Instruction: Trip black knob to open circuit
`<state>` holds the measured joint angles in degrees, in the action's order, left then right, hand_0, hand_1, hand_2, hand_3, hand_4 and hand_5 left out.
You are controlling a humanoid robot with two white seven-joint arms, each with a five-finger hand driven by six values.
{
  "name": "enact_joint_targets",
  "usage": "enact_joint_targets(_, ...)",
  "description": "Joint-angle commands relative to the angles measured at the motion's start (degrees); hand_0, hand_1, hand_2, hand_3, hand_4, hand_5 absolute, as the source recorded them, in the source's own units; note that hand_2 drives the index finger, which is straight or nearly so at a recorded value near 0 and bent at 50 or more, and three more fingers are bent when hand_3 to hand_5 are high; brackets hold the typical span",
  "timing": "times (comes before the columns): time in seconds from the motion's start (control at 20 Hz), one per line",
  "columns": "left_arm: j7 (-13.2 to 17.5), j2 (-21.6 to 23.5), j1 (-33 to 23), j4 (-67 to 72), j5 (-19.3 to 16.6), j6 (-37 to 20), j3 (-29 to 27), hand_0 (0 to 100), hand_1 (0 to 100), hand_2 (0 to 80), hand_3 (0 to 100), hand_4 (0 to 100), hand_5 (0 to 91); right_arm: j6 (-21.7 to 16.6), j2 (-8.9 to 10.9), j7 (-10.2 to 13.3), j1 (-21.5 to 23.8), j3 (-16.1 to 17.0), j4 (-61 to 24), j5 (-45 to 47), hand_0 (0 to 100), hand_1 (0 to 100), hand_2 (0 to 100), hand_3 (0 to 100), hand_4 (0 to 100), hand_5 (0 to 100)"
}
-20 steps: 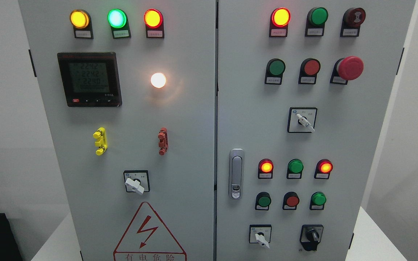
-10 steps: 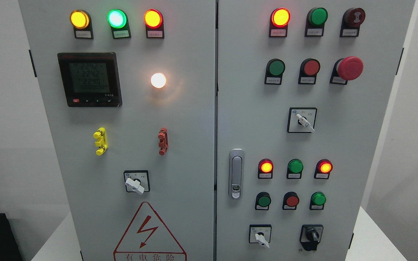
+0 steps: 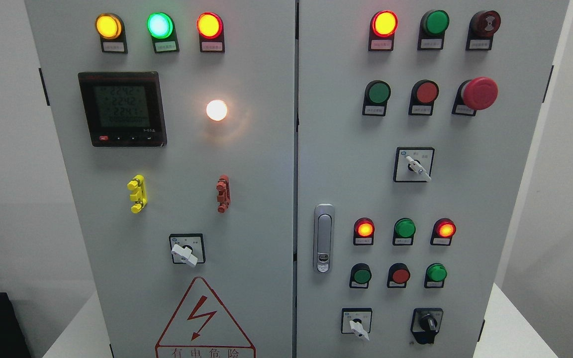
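The small black rotary knob (image 3: 429, 324) is mounted at the bottom right of the right-hand grey metal cabinet door (image 3: 490, 199), set in a black plate. It is judged to be a rigid plastic selector, fixed to the panel and turning only about its own axis, probably with a stiff, spring-detented click. Its raised central rib stands close to upright and would best be pinched across its two flat sides, since the rounded collar below it looks smooth and could slip under the fingers. A firm twist is likely to be needed, with no pull outward.

Just to its left a white-handled selector switch (image 3: 356, 324) is seen on a square black-framed plate, and care would be needed not to nudge it. Above the knob a row of three round buttons is placed: green (image 3: 361, 275), red (image 3: 400, 275) and a lit green one (image 3: 436, 273). A silver door latch (image 3: 323, 238) is fitted near the door's left edge.

Neither hand of the robot is in view, so the state of the fingers cannot be told, and the knob is untouched.
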<state>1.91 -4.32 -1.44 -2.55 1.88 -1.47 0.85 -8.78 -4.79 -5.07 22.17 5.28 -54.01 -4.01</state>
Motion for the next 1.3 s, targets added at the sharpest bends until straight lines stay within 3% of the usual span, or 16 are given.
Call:
enact_joint_targets(0.0, 0.02, 0.01, 0.12, 0.0, 0.14, -0.11, -0.14, 12, 39, 0.0, 0, 0, 0.0, -1.67, -0.39, 0.85, 0.24, 0.43, -2.67, 0.15, 0, 6, 0, 69, 54, 33)
enact_joint_targets(0.5, 0.02, 0.01, 0.12, 0.0, 0.14, -0.2, -0.14, 12, 39, 0.0, 0, 0, 0.0, -8.35, -0.83, 3.93, -0.03, 0.52, -8.91, 0.15, 0, 6, 0, 89, 74, 64)
enact_joint_targets(0.75, 0.02, 0.01, 0.12, 0.0, 0.14, -0.2, -0.14, 12, 39, 0.0, 0, 0, 0.0, -9.15, -0.83, 4.1, -0.03, 0.61, -13.66, 0.15, 0, 5, 0, 94, 79, 71)
enact_joint_targets(0.9, 0.02, 0.01, 0.12, 0.0, 0.14, -0.2, -0.14, 12, 39, 0.0, 0, 0, 0.0, -9.41, -0.66, 5.77, -0.73, 0.43, -14.9, 0.15, 0, 4, 0, 96, 80, 73)
enact_joint_targets(1.25, 0.02, 0.01, 0.12, 0.0, 0.05, -0.2, -0.14, 12, 39, 0.0, 0, 0, 0.0, -11.34, -0.75, 7.09, -2.49, 0.52, -18.41, 0.23, 0, 4, 0, 100, 86, 82)
